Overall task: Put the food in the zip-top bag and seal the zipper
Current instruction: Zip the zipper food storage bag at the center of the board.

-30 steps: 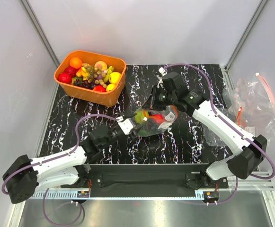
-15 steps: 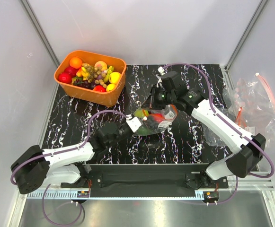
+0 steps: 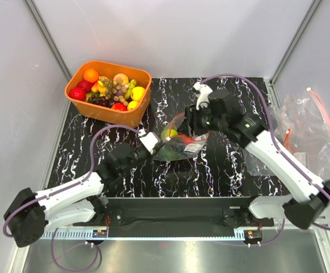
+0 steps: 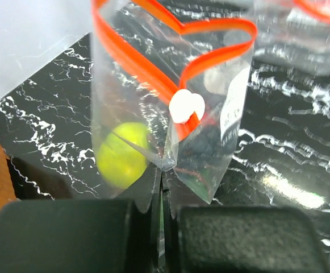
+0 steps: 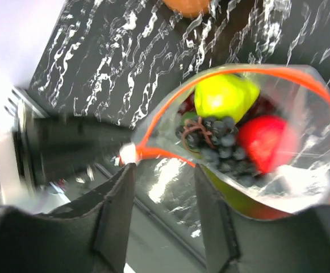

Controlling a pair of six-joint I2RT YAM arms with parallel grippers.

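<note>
The left gripper [image 4: 163, 199] was clamped on an edge of the clear thin plastic zip-top bag [image 3: 182, 148], whose orange-red zipper strip [image 4: 216, 27] gaped open just ahead of its fingertips. The right gripper [image 5: 165, 173] held its jaws apart at the bag's mouth. Just beyond them, inside the bag, lay several glossy toy foods, among them a yellow-green fruit [image 5: 224, 96], a dark purple grape bunch [image 5: 216, 133] and a red apple [image 5: 264, 142].

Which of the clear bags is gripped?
The fruit-filled zip-top bag, pinched by the left fingers; the crumpled bags at the far right lie untouched.
</note>
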